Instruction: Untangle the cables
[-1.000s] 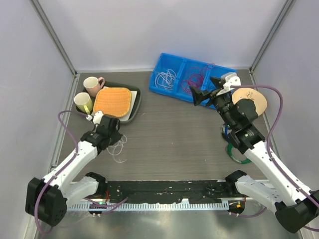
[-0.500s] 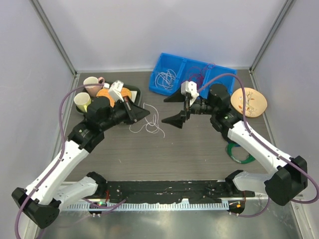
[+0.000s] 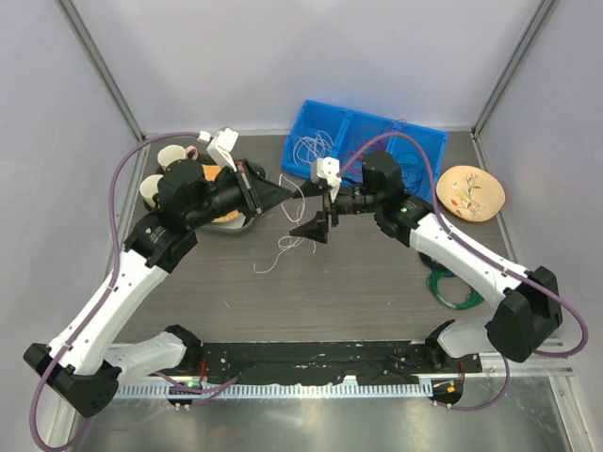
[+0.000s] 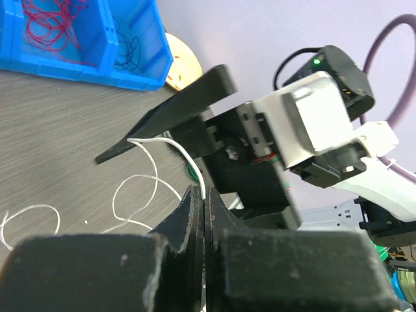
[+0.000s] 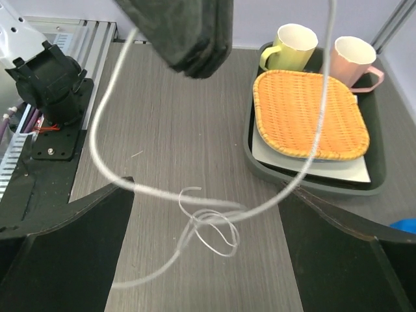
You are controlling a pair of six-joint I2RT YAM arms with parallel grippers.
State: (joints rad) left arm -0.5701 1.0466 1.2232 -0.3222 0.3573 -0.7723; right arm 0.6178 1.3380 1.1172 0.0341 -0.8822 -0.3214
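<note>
**Top view:** The left end effector (image 3: pixel 283 191), clamped on a white cable (image 3: pixel 281 249), holds it over the grey surface (image 3: pixel 358 282). The strand trails down beside the right end effector (image 3: pixel 311 212). More cables (image 3: pixel 316 149) lie in a blue bin (image 3: pixel 415 137).

**Left wrist:** The closed jaws pinch the white cable (image 4: pixel 170 143).

**Right wrist:** The right end effector (image 5: pixel 208 195) gapes wide, holding nothing, with the white cable (image 5: pixel 104 166) looping between its fingers (image 5: pixel 65 234).
</note>
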